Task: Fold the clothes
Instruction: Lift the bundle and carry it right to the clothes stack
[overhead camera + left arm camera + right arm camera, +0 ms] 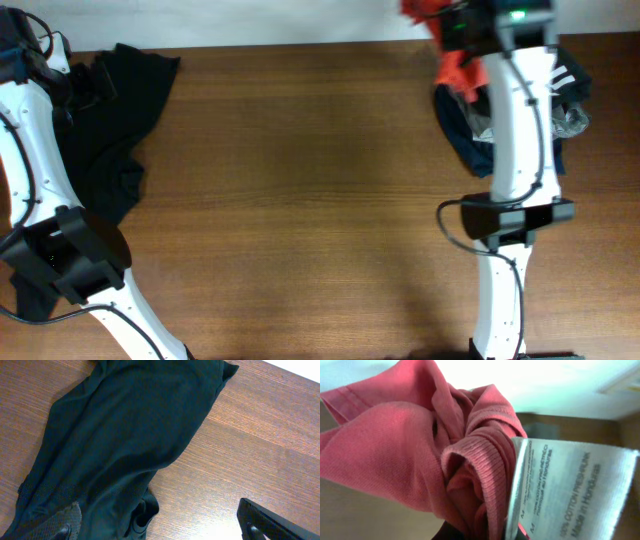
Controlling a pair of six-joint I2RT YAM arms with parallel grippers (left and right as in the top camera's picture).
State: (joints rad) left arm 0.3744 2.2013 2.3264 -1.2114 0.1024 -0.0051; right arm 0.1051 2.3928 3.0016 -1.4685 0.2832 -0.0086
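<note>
Place: looks to us like a robotics lab bench, not anybody's home.
Main giveaway: a white jointed left robot arm (28,140) and a matching right robot arm (522,120), with black clamps and loose cables on both.
Surface: a plain brown wood-grain table (300,180), shot from straight overhead.
Props: a crumpled black fabric garment (110,110), an orange-red cotton T-shirt (462,72), and a dark heap of clothes (465,140).
Background: a flat white strip (250,20) past the far edge. We can't tell if it's wall or floor.

1. Your garment (110,130) lies on the table (300,200), at its far left.
2. Your T-shirt (455,70) is far right, at the back edge, just behind a pile (465,135) on the table.
</note>
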